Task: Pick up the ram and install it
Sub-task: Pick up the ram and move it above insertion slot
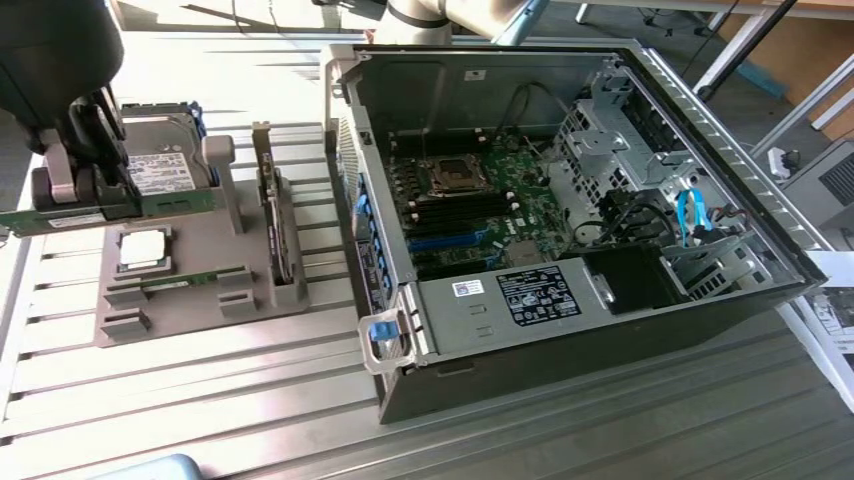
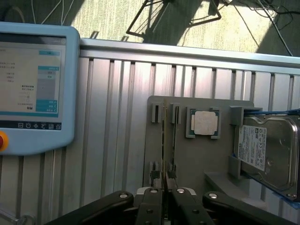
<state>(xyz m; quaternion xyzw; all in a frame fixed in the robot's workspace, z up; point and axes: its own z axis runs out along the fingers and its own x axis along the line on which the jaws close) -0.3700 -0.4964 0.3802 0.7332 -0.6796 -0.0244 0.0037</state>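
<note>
My gripper (image 1: pixel 87 203) hangs at the exterior view's left, above the grey parts holder (image 1: pixel 200 300). It is shut on the ram (image 1: pixel 174 204), a thin green stick held level and lengthwise, clear of the holder. In the wrist view the gripper (image 2: pixel 165 206) is closed on the ram's thin edge (image 2: pixel 164 164), with the holder's slots below. The open computer case (image 1: pixel 561 330) lies at the exterior view's right. Its motherboard (image 1: pixel 501 190) faces up, with black and blue memory slots (image 1: pixel 454 215) beside the processor socket (image 1: pixel 451 172).
The holder also carries a square silver processor (image 1: pixel 144 248), a hard drive (image 1: pixel 167 170) and an upright dark expansion card (image 1: pixel 274 225). A blue-framed teach pendant (image 2: pixel 33 89) lies on the ribbed metal table (image 1: pixel 200 400). The case walls stand tall around the motherboard.
</note>
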